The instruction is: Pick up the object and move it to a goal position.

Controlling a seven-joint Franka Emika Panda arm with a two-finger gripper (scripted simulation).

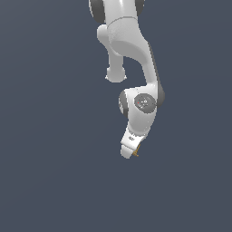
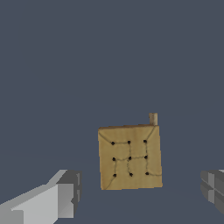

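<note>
The object [image 2: 130, 156] is a small tan square block with a dotted grid on its face and a small peg at one corner. In the wrist view it lies flat on the grey surface, in the gap between my two fingers and touching neither. My gripper [image 2: 140, 187] is open, with one finger [image 2: 65, 197] on one side and the other finger [image 2: 212, 187] far apart on the other. In the exterior view my white hand [image 1: 129, 146] points down and hides the fingers. Only a thin orange-tan sliver of the object [image 1: 136, 153] shows beside the hand's tip.
The plain dark grey surface [image 1: 50, 172] fills both views with no visible edges. The white arm [image 1: 136, 50] reaches down from the top of the exterior view.
</note>
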